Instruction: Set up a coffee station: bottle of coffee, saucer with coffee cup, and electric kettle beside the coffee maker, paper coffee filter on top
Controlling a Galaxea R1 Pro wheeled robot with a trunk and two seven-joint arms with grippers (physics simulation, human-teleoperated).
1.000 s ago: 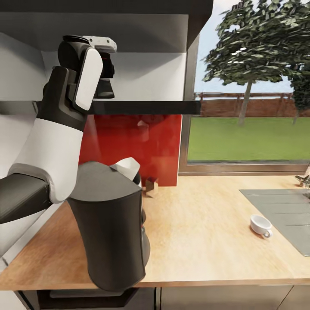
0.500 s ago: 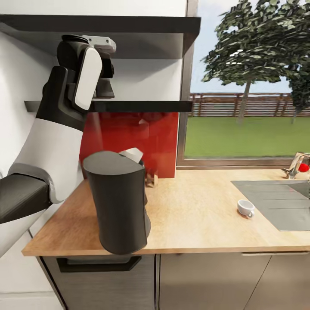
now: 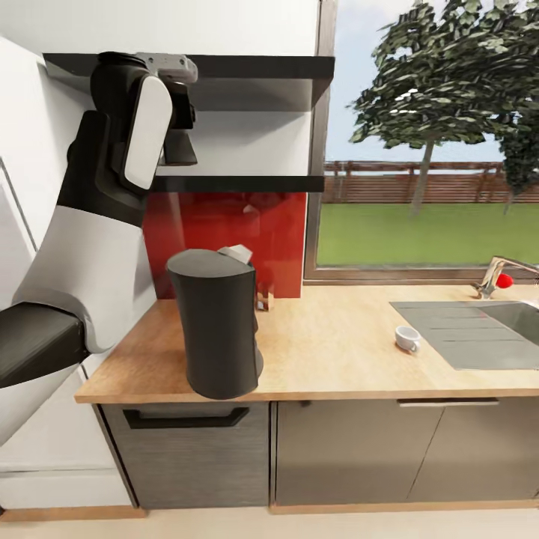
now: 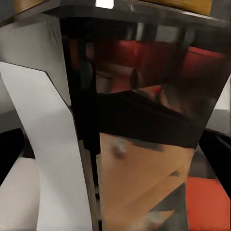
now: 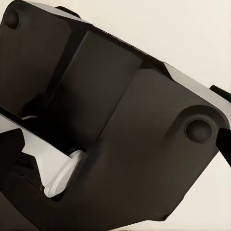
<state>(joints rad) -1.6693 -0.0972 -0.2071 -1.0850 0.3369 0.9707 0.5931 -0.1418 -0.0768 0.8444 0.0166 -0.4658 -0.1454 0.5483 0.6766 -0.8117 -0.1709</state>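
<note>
The tall dark grey coffee maker point(image 3: 217, 329) stands on the long tan wood-look countertop point(image 3: 329, 352). A small white coffee cup point(image 3: 407, 338) sits on the same countertop, well apart from the coffee maker, near the grey sink point(image 3: 479, 329). The left gripper point(image 3: 178, 146) is up above the coffee maker at the thin black shelf point(image 3: 239, 183), holding a dark glossy jar point(image 4: 144, 120). No writing can be read
</note>
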